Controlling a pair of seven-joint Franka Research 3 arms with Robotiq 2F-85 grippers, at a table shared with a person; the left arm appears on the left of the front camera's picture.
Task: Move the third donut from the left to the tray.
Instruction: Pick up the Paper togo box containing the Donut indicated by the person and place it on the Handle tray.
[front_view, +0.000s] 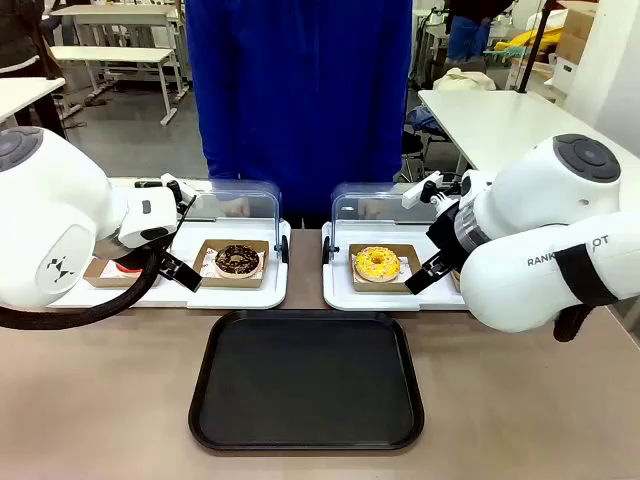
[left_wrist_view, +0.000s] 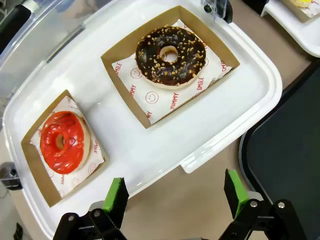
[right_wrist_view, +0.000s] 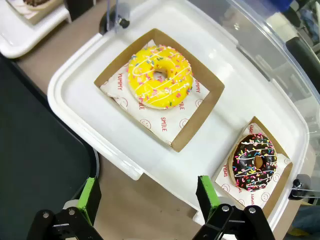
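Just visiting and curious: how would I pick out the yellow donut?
Find the black tray mid-table, then the white display tray beyond it on the right. The donut sits there in a brown cardboard holder; it alone has bright yellow icing, its neighbour is dark chocolate.

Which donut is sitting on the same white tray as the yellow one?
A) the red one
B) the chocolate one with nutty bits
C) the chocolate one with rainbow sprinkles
C: in the right wrist view the yellow donut lies on a white tray, and the chocolate donut with rainbow sprinkles lies in its own holder on that same tray.
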